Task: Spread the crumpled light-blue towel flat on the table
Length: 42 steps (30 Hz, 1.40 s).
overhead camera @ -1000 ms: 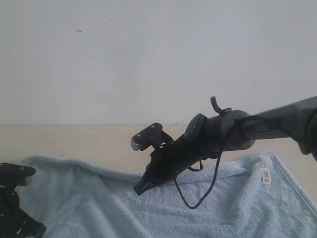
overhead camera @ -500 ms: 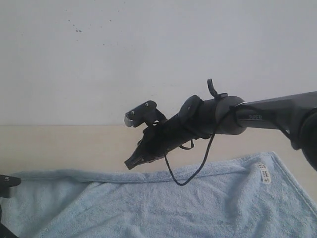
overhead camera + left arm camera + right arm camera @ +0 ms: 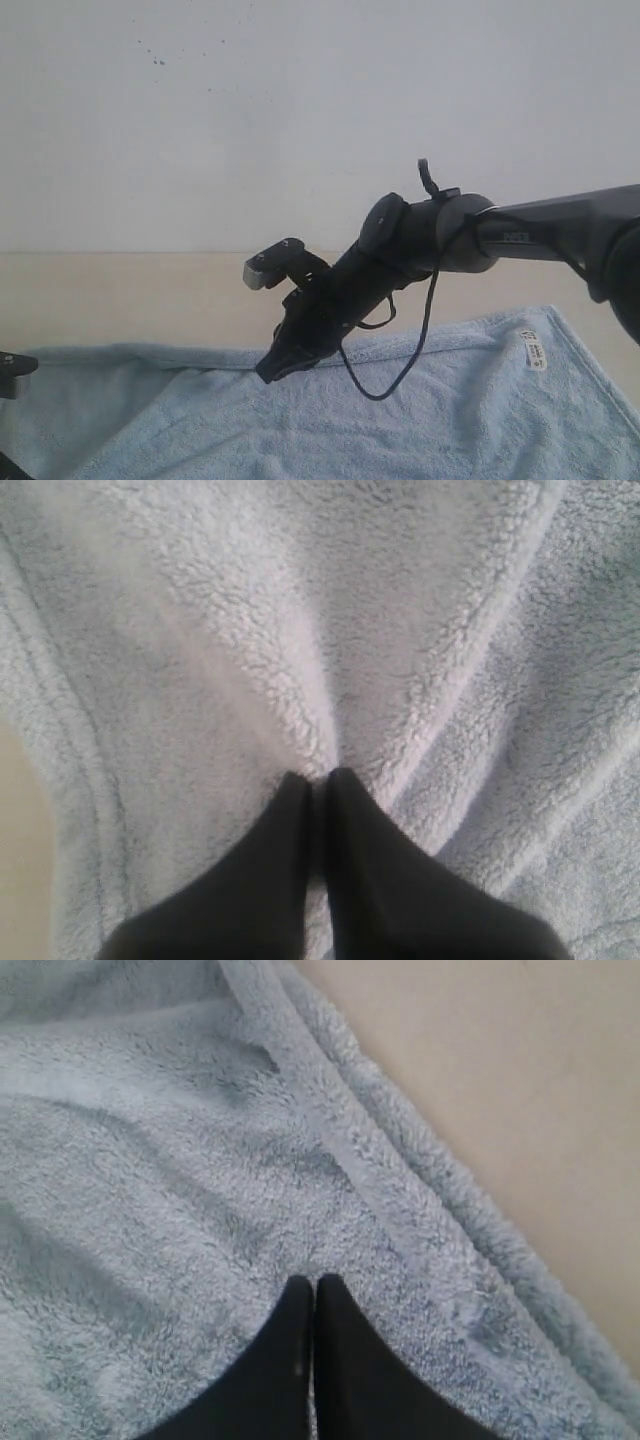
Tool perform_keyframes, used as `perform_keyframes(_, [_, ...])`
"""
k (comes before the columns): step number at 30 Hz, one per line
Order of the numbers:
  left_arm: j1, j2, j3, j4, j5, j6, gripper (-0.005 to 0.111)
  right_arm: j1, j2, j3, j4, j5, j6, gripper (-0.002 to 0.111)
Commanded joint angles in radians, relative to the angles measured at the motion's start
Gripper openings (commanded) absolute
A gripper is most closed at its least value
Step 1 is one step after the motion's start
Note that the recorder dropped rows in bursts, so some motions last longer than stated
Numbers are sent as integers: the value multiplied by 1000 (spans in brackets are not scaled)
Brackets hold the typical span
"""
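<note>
Left gripper (image 3: 320, 777): the two dark fingers are pressed together on a pinch of the towel (image 3: 430, 630), and creases in the fluffy pile fan out from the fingertips. A hemmed edge of the cloth runs along one side of this view, with a strip of bare table beyond it.

Right gripper (image 3: 314, 1282): its fingers are closed tip to tip with nothing between them, pointing down at the pale blue pile just inside the hem (image 3: 385, 1195). The cloth beneath lies mostly smooth, with shallow wrinkles.

In the exterior view the right arm reaches in from the right and slopes down past the middle, its tip close over the towel's far edge. A black cable (image 3: 415, 350) hangs in a loop from the wrist.

The towel lies opened across the near part of the beige table (image 3: 120, 290). Its far edge runs roughly straight, and a small white label (image 3: 535, 352) sits near the far right corner. A plain pale wall (image 3: 300, 100) stands behind.
</note>
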Motion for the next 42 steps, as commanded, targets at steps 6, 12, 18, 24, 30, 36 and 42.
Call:
perform_keyframes(6, [2, -9, 6, -29, -18, 1, 4, -4, 39, 3, -12, -87, 15, 0])
perform_keyframes(12, [2, -9, 6, -29, -18, 1, 4, -4, 76, -6, -19, -156, 34, 0])
perform_keyframes(18, [2, -9, 6, -36, -18, 1, 4, -15, 93, -28, -44, -303, 53, 0])
perform_keyframes(24, [2, -9, 6, -36, -16, 3, 4, -85, 93, -116, -47, -341, 80, 0])
perform_keyframes(30, [2, -9, 6, -38, -28, 16, 4, -190, 62, -207, -52, -172, 118, 0])
perform_keyframes(36, [2, -9, 6, -21, -125, 20, 4, -324, -54, -108, -78, -63, 183, 0])
perform_keyframes(42, [2, -9, -34, -12, -206, 20, 4, -439, -216, 119, -99, -57, 138, 0])
